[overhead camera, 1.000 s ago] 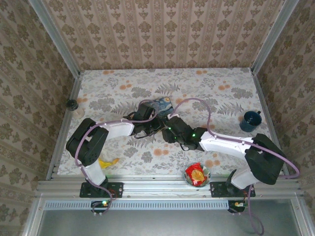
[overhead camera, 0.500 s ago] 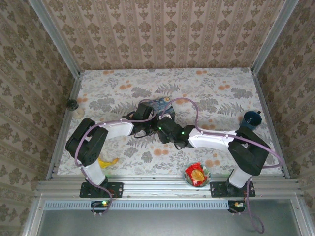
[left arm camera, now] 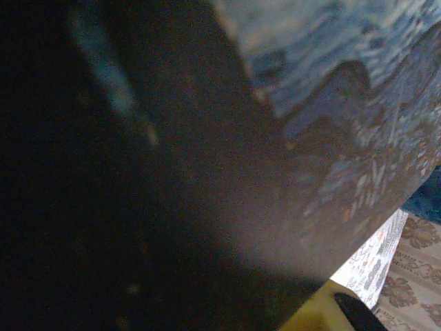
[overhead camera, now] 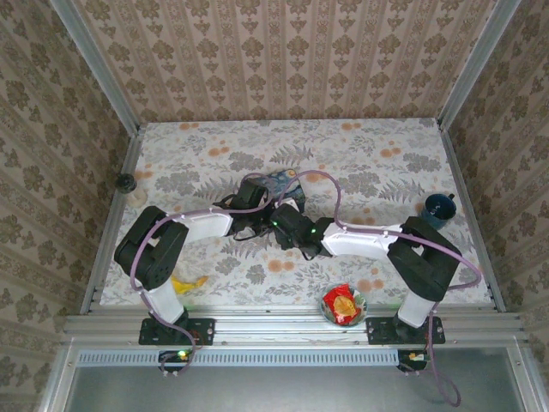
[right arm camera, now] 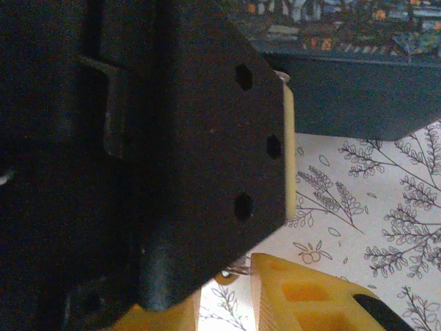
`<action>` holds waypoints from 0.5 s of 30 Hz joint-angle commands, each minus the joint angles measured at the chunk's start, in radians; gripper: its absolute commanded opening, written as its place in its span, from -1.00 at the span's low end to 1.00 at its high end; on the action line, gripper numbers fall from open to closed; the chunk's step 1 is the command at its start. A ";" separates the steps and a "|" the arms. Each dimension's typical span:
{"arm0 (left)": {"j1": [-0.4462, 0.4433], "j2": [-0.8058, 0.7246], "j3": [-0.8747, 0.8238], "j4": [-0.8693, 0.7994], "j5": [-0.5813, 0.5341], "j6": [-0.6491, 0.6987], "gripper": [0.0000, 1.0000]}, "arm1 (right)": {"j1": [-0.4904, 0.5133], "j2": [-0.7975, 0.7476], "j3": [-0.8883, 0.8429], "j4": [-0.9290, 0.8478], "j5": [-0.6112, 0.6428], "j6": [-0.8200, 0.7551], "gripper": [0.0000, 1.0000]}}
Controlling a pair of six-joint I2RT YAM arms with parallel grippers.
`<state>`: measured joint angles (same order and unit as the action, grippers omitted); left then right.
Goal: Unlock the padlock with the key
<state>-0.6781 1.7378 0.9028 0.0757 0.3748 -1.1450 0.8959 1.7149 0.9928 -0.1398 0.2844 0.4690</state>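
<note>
While the padlock is hidden where my arms meet at the blue tin's [overhead camera: 281,181] near edge on the bench [overhead camera: 189,163], left jaws clenched (on what, unclear), right jaws can't tell, so unlock prob. not done, key turn pending.

Top cam hangs above and behind the arms [overhead camera: 369,243], looking down on the whole table [overhead camera: 197,163]. Both wrist cams are jammed close against the blue tin [right arm camera: 358,103] mid-table.
</note>
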 commanded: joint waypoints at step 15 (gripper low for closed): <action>0.006 -0.003 -0.013 0.011 0.048 -0.039 -1.00 | 0.006 0.068 0.066 -0.025 0.085 0.010 -0.51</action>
<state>-0.6724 1.7378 0.9024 0.0822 0.3740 -1.1534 0.8978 1.7496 1.0279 -0.1570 0.3298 0.4721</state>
